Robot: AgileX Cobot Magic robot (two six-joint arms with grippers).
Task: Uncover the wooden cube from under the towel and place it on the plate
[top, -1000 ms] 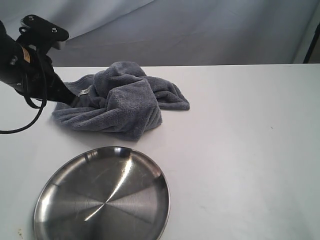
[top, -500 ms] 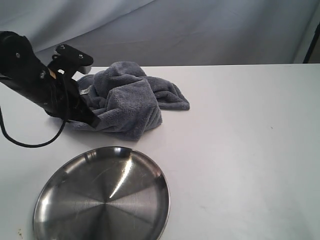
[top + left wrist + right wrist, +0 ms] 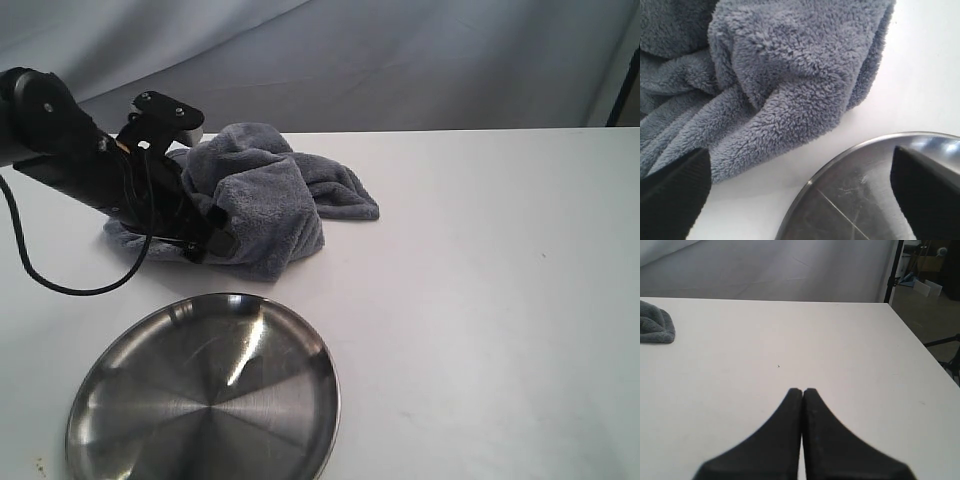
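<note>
Exterior angled down, left wrist close, towel (image 3: 262, 198) shared

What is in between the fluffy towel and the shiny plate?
Just a bare strip of white table, nothing else. The left wrist view shows it best, between the towel and the plate.

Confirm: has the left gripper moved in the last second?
Yes. The left gripper went right, from the towel's left edge to its front fold, nearer the plate.
</note>
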